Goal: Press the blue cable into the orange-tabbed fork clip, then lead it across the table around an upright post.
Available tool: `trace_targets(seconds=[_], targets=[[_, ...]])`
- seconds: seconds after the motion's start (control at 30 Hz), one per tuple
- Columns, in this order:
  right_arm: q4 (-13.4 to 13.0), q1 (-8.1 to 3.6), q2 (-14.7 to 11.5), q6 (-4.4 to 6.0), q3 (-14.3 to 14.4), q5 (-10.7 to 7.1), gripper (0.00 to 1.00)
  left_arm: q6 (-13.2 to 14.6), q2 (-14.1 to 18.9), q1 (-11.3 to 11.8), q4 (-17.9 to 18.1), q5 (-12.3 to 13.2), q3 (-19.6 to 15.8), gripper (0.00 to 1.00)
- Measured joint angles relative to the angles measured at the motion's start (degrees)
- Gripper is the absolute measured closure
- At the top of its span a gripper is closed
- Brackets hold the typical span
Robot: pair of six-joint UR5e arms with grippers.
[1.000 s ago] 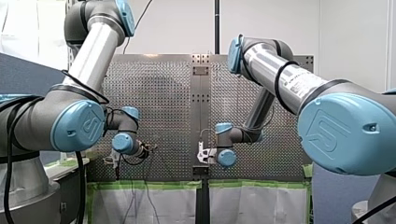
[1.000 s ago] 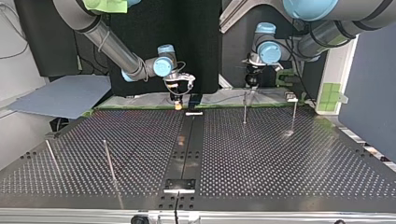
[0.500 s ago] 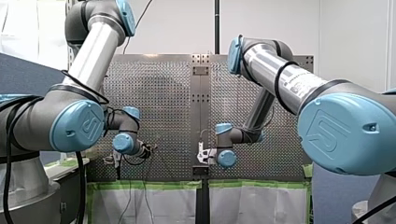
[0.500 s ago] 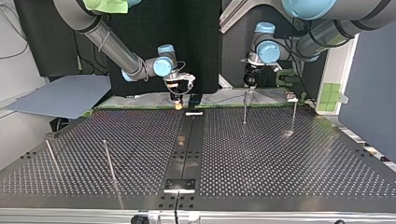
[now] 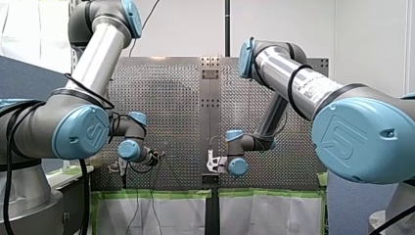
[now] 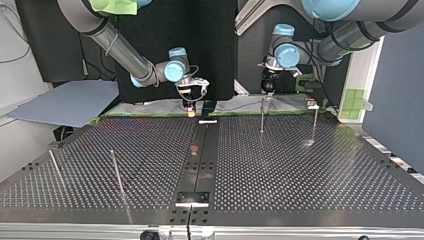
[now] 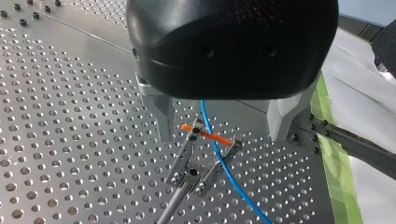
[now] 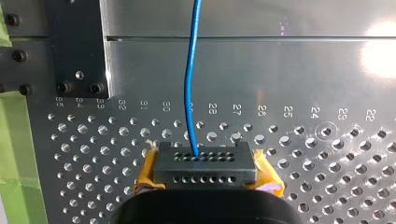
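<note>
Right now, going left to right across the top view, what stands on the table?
Leaning post → second leaning post → dark centre strip → upright post → last post.

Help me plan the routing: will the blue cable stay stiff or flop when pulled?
Probably floppy: the blue cable bends softly along its free span. Likely light, since it looks thin beside the fork clip.

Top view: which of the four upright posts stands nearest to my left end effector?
The post just right of the dark centre strip, directly under my left end effector; the other three stand farther off.
</note>
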Motion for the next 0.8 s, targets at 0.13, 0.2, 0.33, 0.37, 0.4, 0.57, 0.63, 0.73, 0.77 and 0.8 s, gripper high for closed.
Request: trace_targets(seconds=[0.13,0.2,0.33,0.37,0.4,0.57,0.63,0.73,0.77,0.8], targets=[[0.1,0.01,0.0,-0.09,0.0,0.00,1.00,0.2,0.0,0.0,0.1,0.1,0.0,0.00],[0.1,0.01,0.1,-0.15,0.0,-0.01,1.00,0.5,0.0,-0.1,0.2,0.1,0.0,0.00],[0.1,0.00,0.1,-0.13,0.0,0.00,1.00,2.3,0.0,-0.1,0.1,0.3,0.0,0.00],[0.1,0.01,0.1,-0.12,0.0,-0.01,1.00,2.8,0.0,-0.1,0.1,0.3,0.0,0.00],[0.1,0.01,0.1,-0.11,0.0,-0.01,1.00,3.2,0.0,-0.2,0.1,0.3,0.0,0.00],[0.0,0.01,0.1,-0.04,0.0,0.00,1.00,6.1,0.0,-0.6,-0.2,0.4,0.0,0.00],[0.0,0.02,0.2,-0.03,0.0,-0.01,1.00,7.1,0.0,-0.9,-0.4,0.4,0.0,0.00],[0.0,0.02,0.2,-0.01,0.0,-0.01,1.00,8.2,0.0,-1.2,-0.4,0.3,0.0,0.00],[0.0,0.02,0.2,-0.01,0.0,-0.04,1.00,8.4,0.0,-1.4,-0.3,0.2,0.1,0.00],[0.0,0.02,0.2,0.00,0.0,-0.09,1.00,8.5,0.0,-1.5,-0.3,0.2,0.1,0.00]])
